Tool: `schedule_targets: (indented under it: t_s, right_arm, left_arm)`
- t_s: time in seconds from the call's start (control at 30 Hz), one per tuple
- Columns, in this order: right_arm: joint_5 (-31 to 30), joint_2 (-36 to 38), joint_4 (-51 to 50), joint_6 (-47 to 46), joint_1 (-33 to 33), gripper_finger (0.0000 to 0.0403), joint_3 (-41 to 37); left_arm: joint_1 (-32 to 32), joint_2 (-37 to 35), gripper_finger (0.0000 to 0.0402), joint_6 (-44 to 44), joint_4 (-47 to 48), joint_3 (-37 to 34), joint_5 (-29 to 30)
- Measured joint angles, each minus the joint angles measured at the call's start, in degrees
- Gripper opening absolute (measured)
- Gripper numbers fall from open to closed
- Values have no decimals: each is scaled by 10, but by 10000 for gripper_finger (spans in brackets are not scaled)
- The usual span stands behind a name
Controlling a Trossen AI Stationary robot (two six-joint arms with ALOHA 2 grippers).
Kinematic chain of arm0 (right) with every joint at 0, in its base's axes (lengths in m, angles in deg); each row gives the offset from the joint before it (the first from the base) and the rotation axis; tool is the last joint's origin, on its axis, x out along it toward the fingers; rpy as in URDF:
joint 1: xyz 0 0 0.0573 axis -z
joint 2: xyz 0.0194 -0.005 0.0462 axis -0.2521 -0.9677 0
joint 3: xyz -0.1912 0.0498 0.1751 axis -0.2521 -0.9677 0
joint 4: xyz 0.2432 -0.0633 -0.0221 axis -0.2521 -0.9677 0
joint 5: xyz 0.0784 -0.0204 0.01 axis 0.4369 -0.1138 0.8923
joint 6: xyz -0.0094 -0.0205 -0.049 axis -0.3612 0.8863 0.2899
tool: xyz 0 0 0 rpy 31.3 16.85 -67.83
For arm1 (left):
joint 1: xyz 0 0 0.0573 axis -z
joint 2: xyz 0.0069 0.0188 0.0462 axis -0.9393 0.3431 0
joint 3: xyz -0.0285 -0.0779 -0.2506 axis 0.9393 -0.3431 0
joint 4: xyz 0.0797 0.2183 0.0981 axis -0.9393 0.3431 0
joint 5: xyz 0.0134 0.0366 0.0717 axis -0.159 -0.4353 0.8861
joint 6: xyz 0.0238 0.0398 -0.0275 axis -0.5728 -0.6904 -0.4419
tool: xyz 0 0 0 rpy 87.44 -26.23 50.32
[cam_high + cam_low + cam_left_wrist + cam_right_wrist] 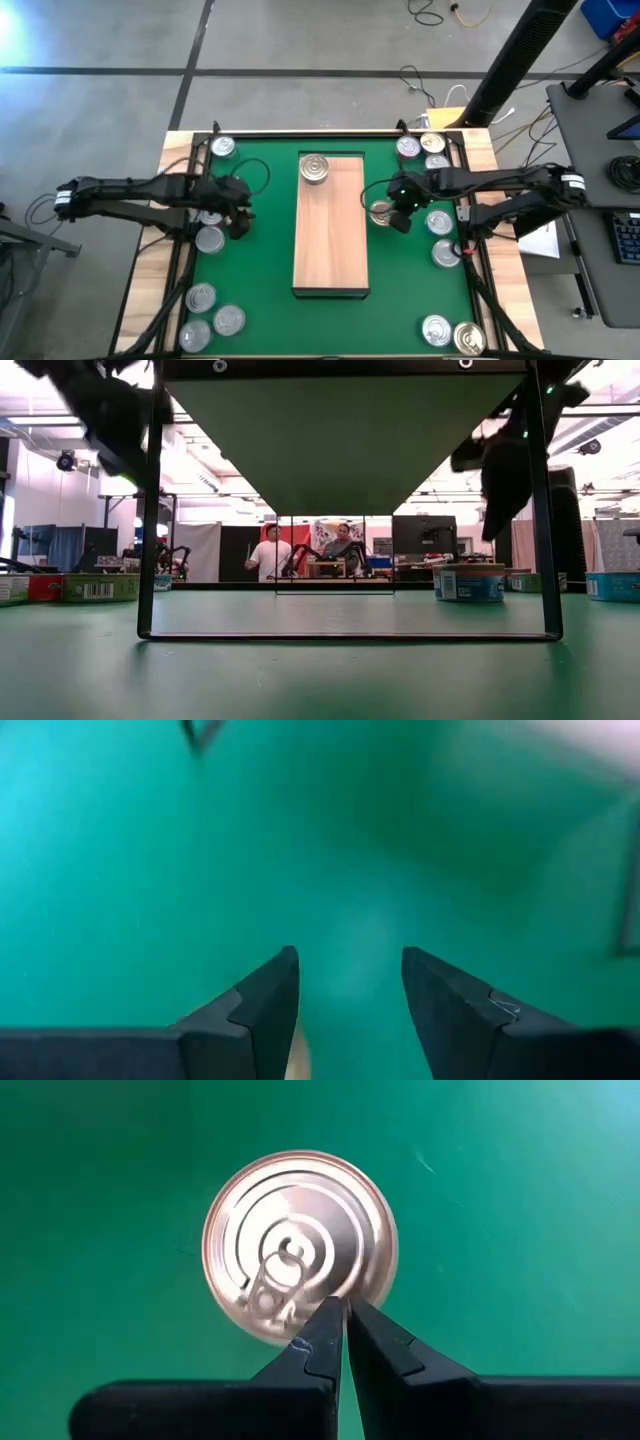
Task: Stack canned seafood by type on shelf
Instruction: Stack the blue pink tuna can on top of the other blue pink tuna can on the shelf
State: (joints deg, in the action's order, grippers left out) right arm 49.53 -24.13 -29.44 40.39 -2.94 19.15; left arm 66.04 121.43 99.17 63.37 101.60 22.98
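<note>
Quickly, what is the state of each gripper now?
Left gripper: open, holding nothing, above the green mat.
Right gripper: shut, empty, above a gold-topped can.

No readable text anywhere.
Printed wrappers on the tins [468,583] at the desk's edges, seen in the low view, plus a barcode-like patch on one flat tin [98,588], all too small to make out; bare embossed rings only on the gold lid [299,1245] in the right wrist view.
</note>
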Motion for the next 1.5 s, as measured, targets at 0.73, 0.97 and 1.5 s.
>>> schedule_targets:
  t_s: [0.73,0.97,1.5]
  right_arm:
    - [107,30,181,12,-38,13,-67]
    - [58,115,41,41,-38,51,-72]
    - [23,126,166,-5,-46,314,-176]
  left_arm:
    - [2,130,113,7,-125,-25,8]
    - [2,159,113,-71,-152,-27,-5]
    - [0,282,113,-137,-382,-58,-5]
